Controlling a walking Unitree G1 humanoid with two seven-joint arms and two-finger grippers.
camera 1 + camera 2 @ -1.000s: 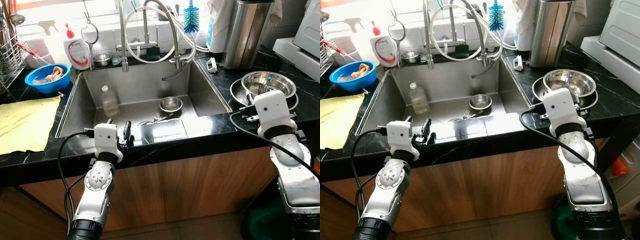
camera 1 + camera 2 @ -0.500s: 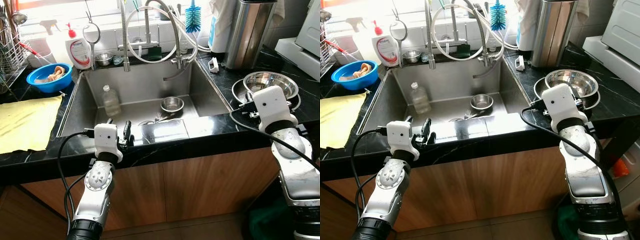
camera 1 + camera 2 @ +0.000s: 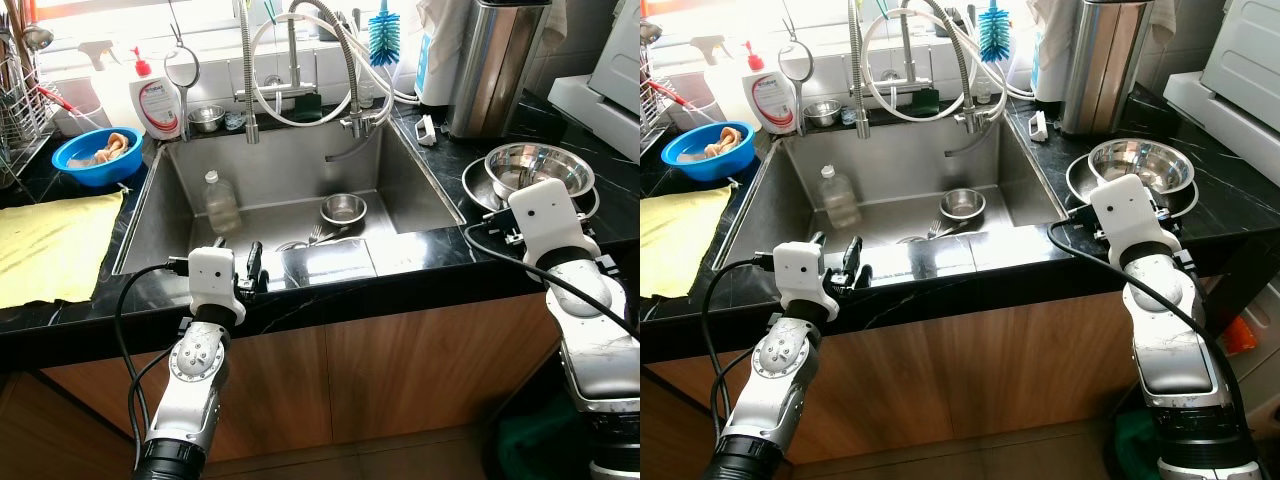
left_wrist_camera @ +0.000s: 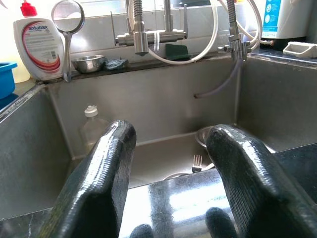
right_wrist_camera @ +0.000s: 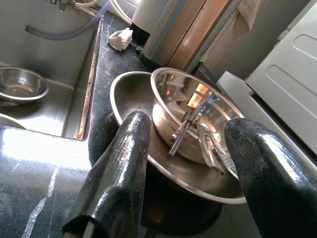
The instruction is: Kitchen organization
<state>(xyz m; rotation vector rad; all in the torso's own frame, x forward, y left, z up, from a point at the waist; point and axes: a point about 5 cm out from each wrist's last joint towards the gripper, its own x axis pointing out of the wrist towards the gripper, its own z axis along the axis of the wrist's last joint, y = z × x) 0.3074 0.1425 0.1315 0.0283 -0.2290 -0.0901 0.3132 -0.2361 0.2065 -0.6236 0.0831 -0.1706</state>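
Observation:
The steel sink [image 3: 405, 180] holds a small steel bowl [image 3: 343, 208], a clear plastic bottle [image 3: 219, 203] and a fork [image 3: 318, 234]. My left gripper [image 4: 171, 163] rests open over the sink's front edge, with nothing between its fingers [image 3: 255, 258]. On the black counter to the right, a steel bowl [image 3: 538, 168] sits nested in a wider steel dish [image 5: 129, 91]. Utensils [image 5: 190, 121] lie inside the bowl. My right gripper [image 5: 183, 148] is open just in front of that stack, with its jaws apart and holding nothing.
A blue bowl [image 3: 96, 155], a yellow cloth [image 3: 50, 240] and a dish rack [image 3: 15, 100] are on the left counter. Behind the sink are a soap bottle [image 3: 158, 100], the faucet with hoses [image 3: 300, 60] and a blue brush [image 3: 383, 40]. A steel bin [image 3: 495, 65] and a white appliance [image 3: 610, 80] stand at the right.
My right arm has shifted slightly in front of the steel bowls. The left arm has not moved.

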